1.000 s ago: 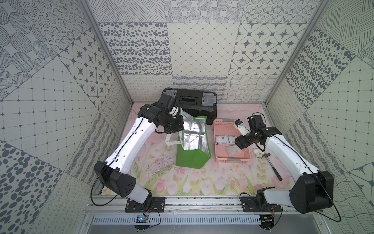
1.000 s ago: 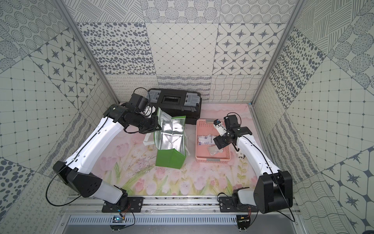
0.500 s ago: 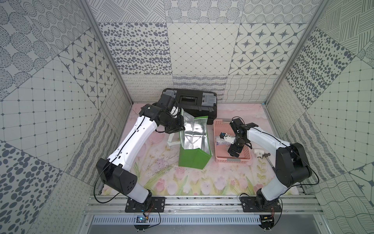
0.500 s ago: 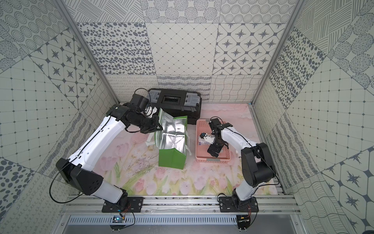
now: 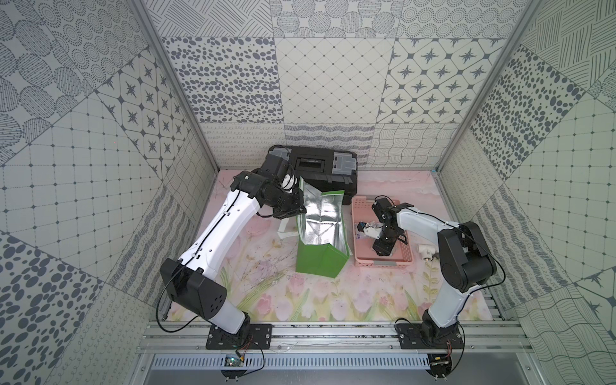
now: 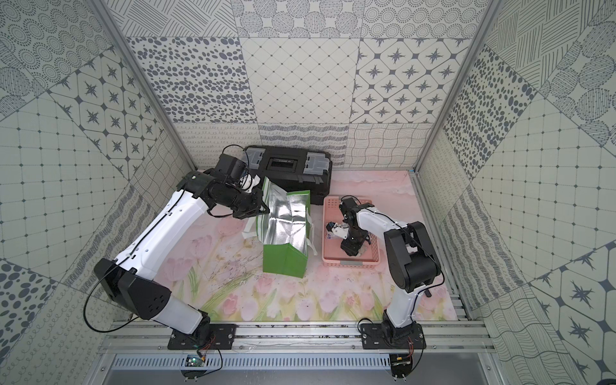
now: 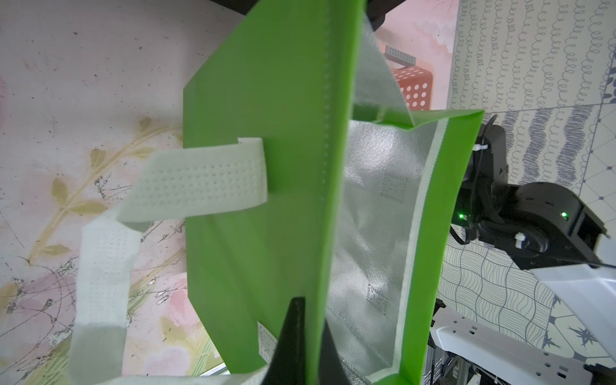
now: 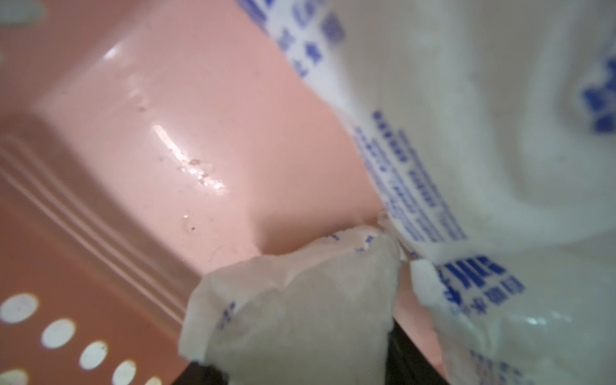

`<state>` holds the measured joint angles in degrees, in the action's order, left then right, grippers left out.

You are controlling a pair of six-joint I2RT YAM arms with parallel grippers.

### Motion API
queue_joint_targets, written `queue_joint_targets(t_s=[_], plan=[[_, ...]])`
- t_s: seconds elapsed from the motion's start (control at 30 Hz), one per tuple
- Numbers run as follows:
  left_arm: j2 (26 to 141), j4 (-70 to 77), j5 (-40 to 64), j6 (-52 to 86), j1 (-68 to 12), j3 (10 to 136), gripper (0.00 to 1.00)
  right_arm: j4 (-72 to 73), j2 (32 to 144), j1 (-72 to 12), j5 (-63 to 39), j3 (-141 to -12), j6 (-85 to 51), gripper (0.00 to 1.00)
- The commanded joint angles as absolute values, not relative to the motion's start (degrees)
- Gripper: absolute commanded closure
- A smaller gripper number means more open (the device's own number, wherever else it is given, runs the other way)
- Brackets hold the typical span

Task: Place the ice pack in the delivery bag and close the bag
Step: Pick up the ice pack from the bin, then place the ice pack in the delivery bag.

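Pink basket [image 5: 366, 263]: ice pack [image 8: 466, 166] under R claw [image 5: 383, 249], grip unclear; delivery bag [image 5: 320, 263] at 9 o'clock, L claw [image 7: 310, 346] pinching rim.

Matt cloth delivery bag [image 7: 260, 100], shiny foil lining [image 7: 376, 206]; glossy plastic basket [image 8: 166, 116].

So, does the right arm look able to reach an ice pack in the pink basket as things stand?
Probably yes. The right gripper is down inside the open pink basket; in its wrist view an ice pack sits between the jaws, nothing covering it.
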<state>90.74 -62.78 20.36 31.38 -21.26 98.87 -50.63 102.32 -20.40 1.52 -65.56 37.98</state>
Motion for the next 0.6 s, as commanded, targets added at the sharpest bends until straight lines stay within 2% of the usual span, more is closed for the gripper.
queue_joint_targets(t_s=[0.0, 0.1, 0.27, 0.4, 0.57], plan=[[90.78, -61.52, 21.51, 30.85, -21.00, 98.79, 1.00, -48.22, 98.76, -19.95, -0.62, -64.60, 35.70, 0.55], [90.79, -61.10, 22.65, 30.85, -20.99, 98.66, 1.00, -47.74, 93.96, -18.97, -2.45, -65.57, 32.30, 0.64], [91.01, -59.93, 25.25, 31.74, -20.97, 98.20, 1.00, -45.55, 81.14, -17.49, -9.39, -70.43, 21.52, 0.67], [91.31, -58.72, 26.99, 32.55, -20.95, 97.66, 1.00, -37.27, 72.08, -18.37, -16.60, -73.92, 9.41, 0.71], [92.49, -58.05, 28.47, 32.70, -20.93, 97.89, 1.00, -28.83, 71.18, -24.76, -19.61, -79.70, -0.24, 0.72]])
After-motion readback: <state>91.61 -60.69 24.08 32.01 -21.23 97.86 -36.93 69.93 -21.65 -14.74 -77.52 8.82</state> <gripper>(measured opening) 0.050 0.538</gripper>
